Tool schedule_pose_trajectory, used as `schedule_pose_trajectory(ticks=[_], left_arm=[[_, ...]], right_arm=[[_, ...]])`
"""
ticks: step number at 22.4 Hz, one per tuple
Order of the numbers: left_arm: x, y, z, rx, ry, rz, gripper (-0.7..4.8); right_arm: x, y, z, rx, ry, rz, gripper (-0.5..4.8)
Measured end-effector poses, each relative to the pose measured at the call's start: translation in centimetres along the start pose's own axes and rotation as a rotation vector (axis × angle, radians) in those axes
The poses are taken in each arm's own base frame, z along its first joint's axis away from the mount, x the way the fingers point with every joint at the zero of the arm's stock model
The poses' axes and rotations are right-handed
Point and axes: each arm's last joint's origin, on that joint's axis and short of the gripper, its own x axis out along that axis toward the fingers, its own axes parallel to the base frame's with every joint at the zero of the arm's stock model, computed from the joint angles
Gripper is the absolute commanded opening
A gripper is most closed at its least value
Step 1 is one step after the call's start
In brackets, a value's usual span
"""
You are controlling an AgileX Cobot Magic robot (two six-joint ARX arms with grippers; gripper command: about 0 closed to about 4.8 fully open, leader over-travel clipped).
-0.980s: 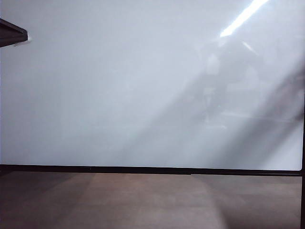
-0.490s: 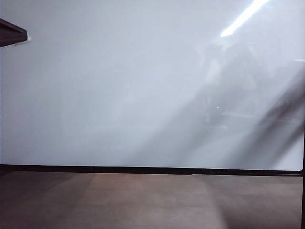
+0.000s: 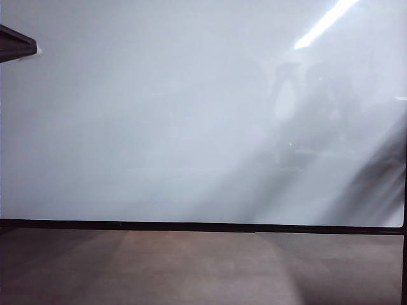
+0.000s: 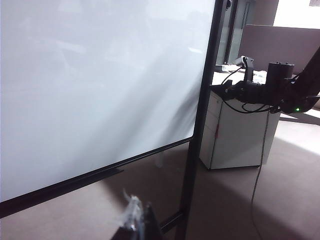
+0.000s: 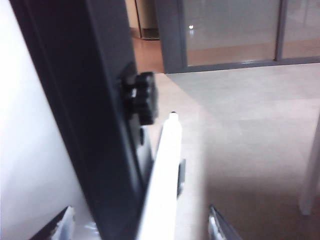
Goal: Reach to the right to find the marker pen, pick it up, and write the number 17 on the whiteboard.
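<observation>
above brown floor (image 3: 191,267), glossy whiteboard (image 3: 159,127) stands.

1. The right pincer (image 5: 137,227) stands wide open, its two fingertips (image 5: 64,224) spread far apart at the edge of the right wrist view.
2. Of the left pincer (image 4: 136,220) only the fingertips show, close together; whether they are closed is unclear.
3. The right arm (image 4: 270,90) reaches out level.

Whiteboard (image 4: 100,85) on black stand, left end effector (image 4: 136,222) below, white cabinet (image 4: 235,130) beyond
</observation>
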Motion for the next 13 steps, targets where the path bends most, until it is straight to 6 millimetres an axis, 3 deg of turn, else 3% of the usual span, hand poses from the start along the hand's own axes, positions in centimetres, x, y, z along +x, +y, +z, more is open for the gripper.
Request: schedule_pose_trajectory(ticks=[7, 10, 13], left_arm=[[0.00, 0.00, 0.00, 0.000, 0.000, 0.000, -0.05], [0.00, 0.00, 0.00, 0.000, 0.000, 0.000, -0.05], [0.00, 0.00, -0.01, 0.000, 0.001, 0.000, -0.05]], right_arm=[[0.00, -0.04, 0.07, -0.003, -0.008, -0.017, 3.03], [0.00, -0.06, 0.08, -0.004, -0.010, -0.022, 2.60], [0.01, -0.06, 0.09, -0.004, -0.010, -0.023, 2.58]])
